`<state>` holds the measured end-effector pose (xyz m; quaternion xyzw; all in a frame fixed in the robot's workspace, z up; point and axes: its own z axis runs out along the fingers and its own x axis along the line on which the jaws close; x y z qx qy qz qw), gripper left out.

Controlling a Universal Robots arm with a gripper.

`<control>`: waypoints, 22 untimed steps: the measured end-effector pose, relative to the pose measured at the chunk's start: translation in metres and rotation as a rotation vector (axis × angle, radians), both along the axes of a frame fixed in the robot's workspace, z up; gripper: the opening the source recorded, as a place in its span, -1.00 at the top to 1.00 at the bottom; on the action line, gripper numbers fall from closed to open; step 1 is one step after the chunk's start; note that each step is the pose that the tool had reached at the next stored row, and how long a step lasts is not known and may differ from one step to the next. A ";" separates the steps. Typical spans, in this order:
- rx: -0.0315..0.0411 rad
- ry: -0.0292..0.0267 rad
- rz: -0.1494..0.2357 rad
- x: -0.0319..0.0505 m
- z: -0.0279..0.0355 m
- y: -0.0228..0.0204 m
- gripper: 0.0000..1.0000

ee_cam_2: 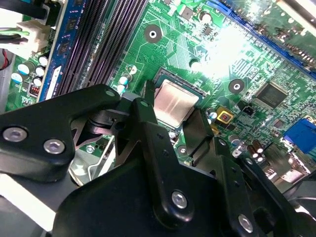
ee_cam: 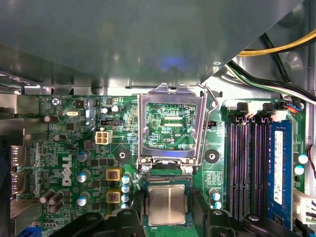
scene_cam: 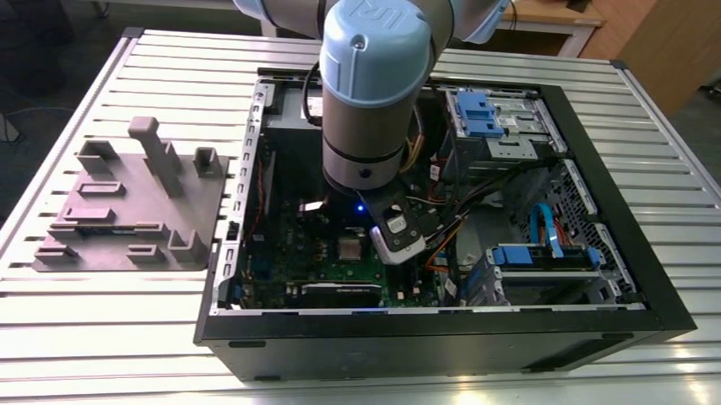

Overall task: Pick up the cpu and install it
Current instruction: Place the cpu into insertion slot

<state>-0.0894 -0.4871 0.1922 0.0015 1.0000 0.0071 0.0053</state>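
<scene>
closely, gripper (ee_cam_2: 173, 104) flanks cpu (ee_cam: 167, 205) on green motherboard (ee_cam: 69, 148)

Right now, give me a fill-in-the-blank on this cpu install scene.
The small flat square silver-topped cpu sits over a ____ motherboard. The silver rectangular metal socket frame beside it is flipped ____. The grey moulded tray stands at the exterior view's ____ of the black computer case.
Missing: green; open; left.

The cpu (ee_cam: 167, 205) gleams silver-grey against the green motherboard (ee_cam: 59, 143).
</scene>
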 end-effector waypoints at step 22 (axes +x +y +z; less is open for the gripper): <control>-0.0001 0.0000 0.000 0.0022 -0.0030 0.0000 -0.15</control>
